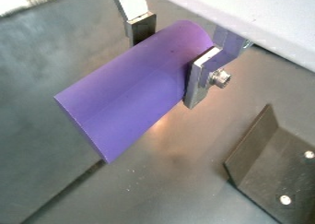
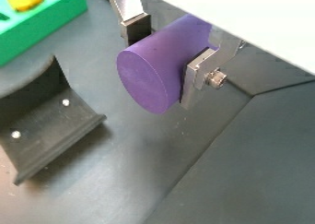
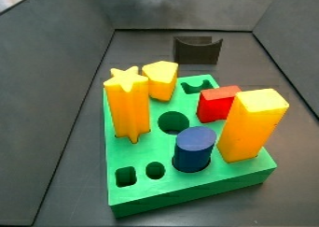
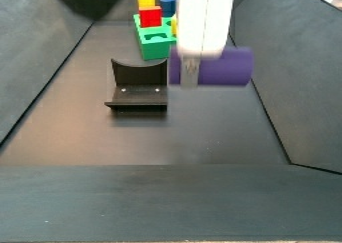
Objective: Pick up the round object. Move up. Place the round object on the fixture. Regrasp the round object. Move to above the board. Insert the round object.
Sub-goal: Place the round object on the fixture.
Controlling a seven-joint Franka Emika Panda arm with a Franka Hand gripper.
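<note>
my gripper (image 1: 175, 51) is clamped on the round object (image 1: 133, 97), the purple cylinder, with one silver finger (image 1: 204, 78) pressed flat to its curved side and the dark pad of the other finger (image 1: 140, 29) against the opposite side. the peg lies crosswise between the plates, its axis roughly level, and in a wrist view (image 2: 160, 64) its flat round end faces the camera. i am holding it up in the air, clear of the dark floor; in a side view the gripper (image 4: 187, 71) hangs just beside the fixture (image 4: 138, 86), with the purple peg (image 4: 230, 66) sticking out on the side away from it, not touching it. the fixture's dark l-shaped bracket also shows in both wrist views (image 1: 271, 166) (image 2: 47, 117), below and off to the side of the peg. the board (image 3: 187, 156) sits on the floor well apart from the peg, carrying a yellow star peg (image 3: 125, 102), a tall yellow block (image 3: 252, 124), a red block (image 3: 217, 104) and a dark blue cylinder (image 3: 193, 148); its round hole (image 3: 173, 122) is open. a green corner of the board (image 2: 35, 27) shows in a wrist view beyond the fixture.
</note>
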